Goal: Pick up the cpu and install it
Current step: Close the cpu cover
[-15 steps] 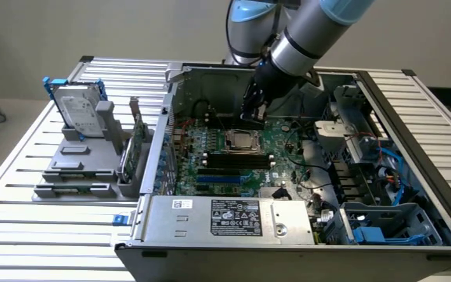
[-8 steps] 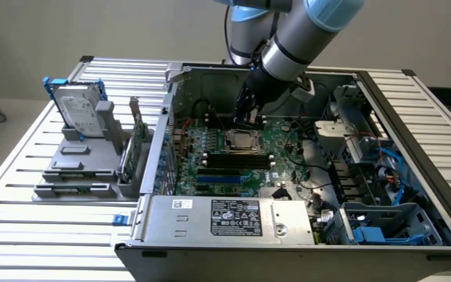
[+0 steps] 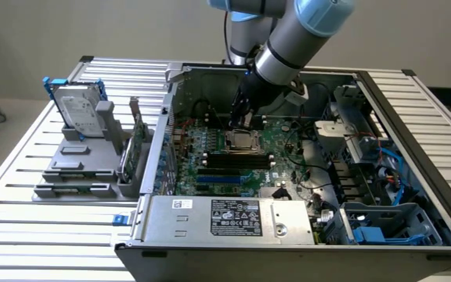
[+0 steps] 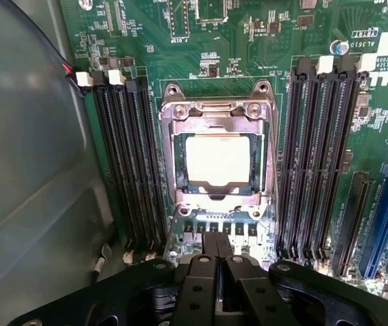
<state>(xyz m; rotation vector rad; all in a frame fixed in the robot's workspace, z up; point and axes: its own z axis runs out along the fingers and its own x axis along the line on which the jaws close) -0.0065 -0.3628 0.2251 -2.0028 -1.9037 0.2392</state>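
Observation:
The cpu (image 4: 219,160), a small square chip with a pale silvery top, lies inside the metal-framed socket (image 4: 170,170) on the green motherboard. In the exterior view the cpu (image 3: 243,139) shows in the middle of the open computer case. My gripper (image 4: 219,246) hangs above the board beside the socket's edge, its two black fingers pressed together and holding nothing. From outside, the gripper (image 3: 243,120) sits just behind the socket, deep in the case.
Black memory slots (image 4: 129,163) flank the socket on both sides. The case wall (image 4: 31,170) stands close by. A power supply (image 3: 225,218) covers the case's front left. Outside the case, a hard drive in a blue frame (image 3: 77,108) stands on a grey fixture.

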